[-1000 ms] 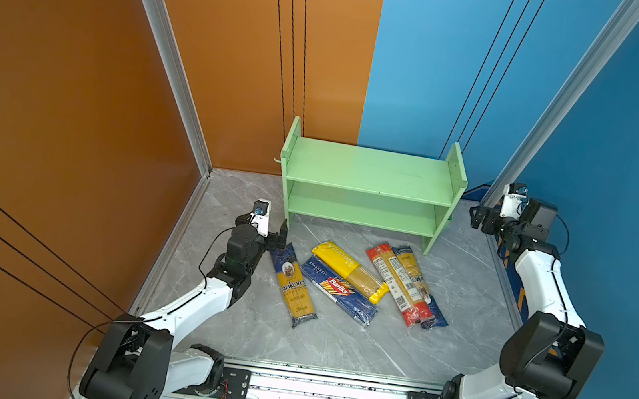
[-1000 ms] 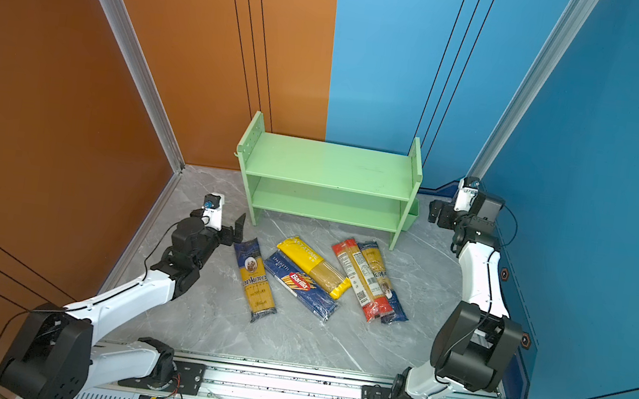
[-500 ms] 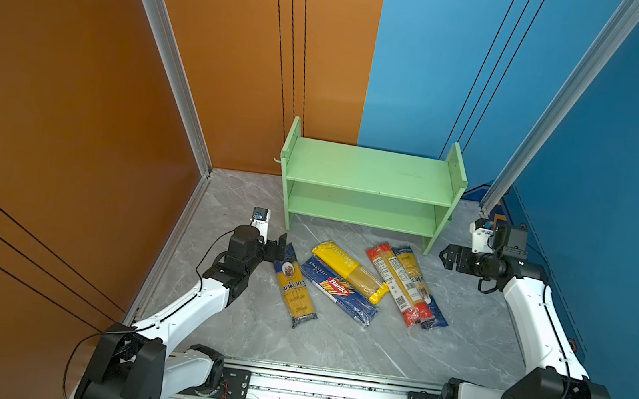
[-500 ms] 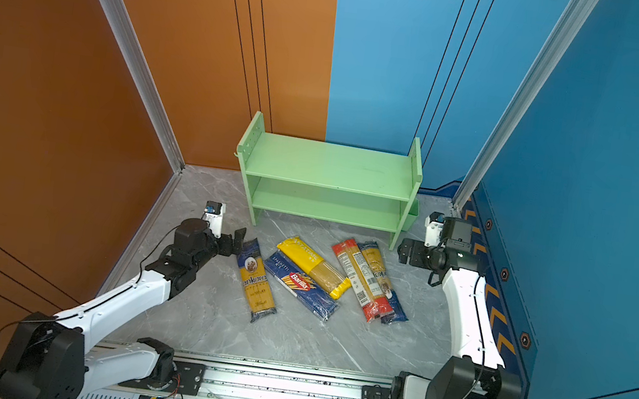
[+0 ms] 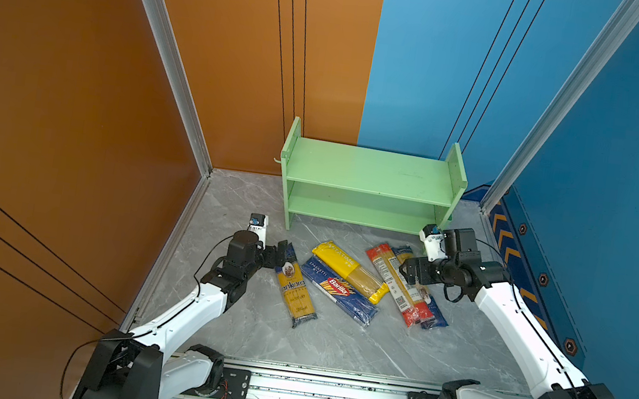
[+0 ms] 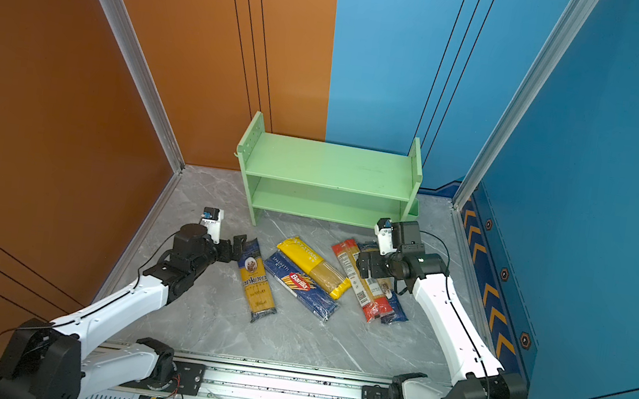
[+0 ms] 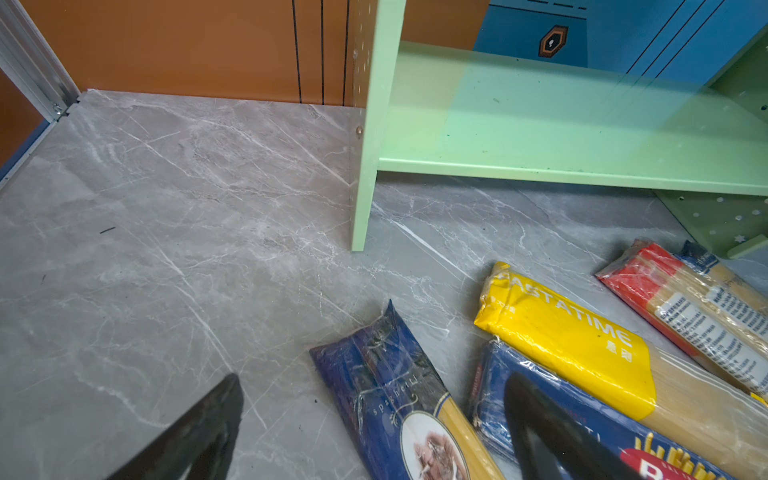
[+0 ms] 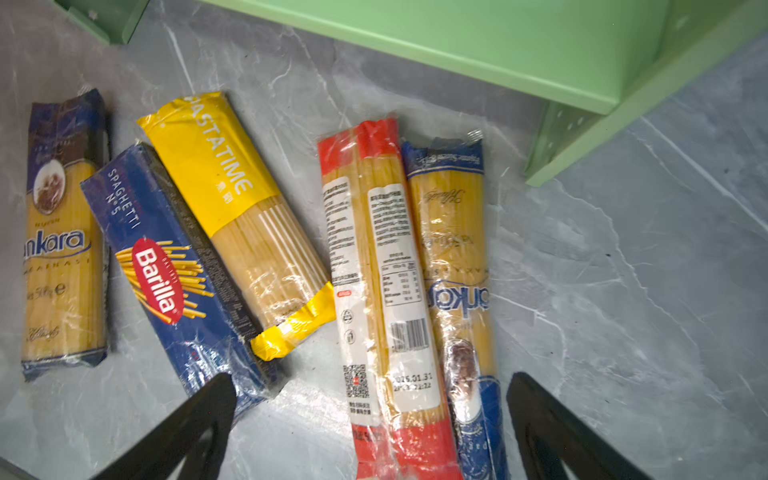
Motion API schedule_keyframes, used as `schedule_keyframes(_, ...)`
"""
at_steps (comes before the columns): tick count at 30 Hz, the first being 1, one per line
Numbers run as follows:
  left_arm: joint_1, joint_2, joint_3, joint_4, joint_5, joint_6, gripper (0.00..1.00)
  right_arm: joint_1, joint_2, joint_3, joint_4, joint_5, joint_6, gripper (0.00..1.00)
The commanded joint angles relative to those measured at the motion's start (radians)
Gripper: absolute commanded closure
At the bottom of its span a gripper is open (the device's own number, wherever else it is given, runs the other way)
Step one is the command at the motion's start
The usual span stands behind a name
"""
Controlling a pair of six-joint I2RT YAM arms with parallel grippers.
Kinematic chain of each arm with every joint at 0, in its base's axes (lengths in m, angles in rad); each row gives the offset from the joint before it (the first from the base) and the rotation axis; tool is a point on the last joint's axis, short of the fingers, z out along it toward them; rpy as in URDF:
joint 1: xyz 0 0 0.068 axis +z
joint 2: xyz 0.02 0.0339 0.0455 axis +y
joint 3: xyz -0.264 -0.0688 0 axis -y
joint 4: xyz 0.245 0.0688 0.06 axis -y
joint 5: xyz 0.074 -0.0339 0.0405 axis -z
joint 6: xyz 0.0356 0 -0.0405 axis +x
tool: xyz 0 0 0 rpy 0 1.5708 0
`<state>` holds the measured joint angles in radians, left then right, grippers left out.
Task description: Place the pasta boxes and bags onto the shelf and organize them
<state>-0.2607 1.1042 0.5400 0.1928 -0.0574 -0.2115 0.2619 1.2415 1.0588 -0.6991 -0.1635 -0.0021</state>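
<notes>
Swung right claw (image 5: 408,272) in from the right end of the shelf (image 5: 371,172); now wide above the red-ended pack (image 5: 400,299) in front of the shelf. Also left claw (image 5: 280,255) wide beside the blue-yellow pack (image 5: 294,289). Shelf empty, pickups next.

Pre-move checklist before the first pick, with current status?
1. Left gripper open, empty: ok.
2. Right gripper open, empty: ok.
3. Shelf, both tiers free: ok.
4. Red-ended pack apart from far-right pack: not ok, they touch.
5. Yellow pack apart from Barilla pack: not ok, they touch.
6. Left gripper clear of far-left pack: ok.
</notes>
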Motion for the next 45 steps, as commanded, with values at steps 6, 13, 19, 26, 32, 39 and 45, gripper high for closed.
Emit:
schedule_keyframes(6,0.003,-0.023,-0.003,-0.070,0.074,-0.015,0.02,0.155,0.038,-0.011,-0.014,-0.070,-0.007,0.00)
schedule_keyframes(13,0.006,-0.017,-0.006,-0.088,0.106,-0.035,0.02,0.235,0.063,-0.054,0.097,-0.133,0.010,0.00)
schedule_keyframes(19,0.008,-0.016,-0.018,-0.089,0.128,-0.060,0.02,0.295,0.083,-0.113,0.236,-0.198,0.003,0.00)
schedule_keyframes(26,0.010,-0.029,-0.039,-0.086,0.137,-0.091,0.02,0.346,0.147,-0.110,0.301,-0.226,0.039,0.00)
schedule_keyframes(32,0.016,-0.029,-0.030,-0.116,0.156,-0.098,0.02,0.378,0.205,-0.087,0.308,-0.229,0.027,0.00)
schedule_keyframes(39,0.017,-0.036,-0.045,-0.135,0.178,-0.138,0.02,0.395,0.240,-0.073,0.304,-0.203,0.018,0.01)
schedule_keyframes(45,0.015,-0.047,-0.076,-0.128,0.214,-0.185,0.02,0.494,0.258,-0.056,0.345,0.068,-0.024,0.01)
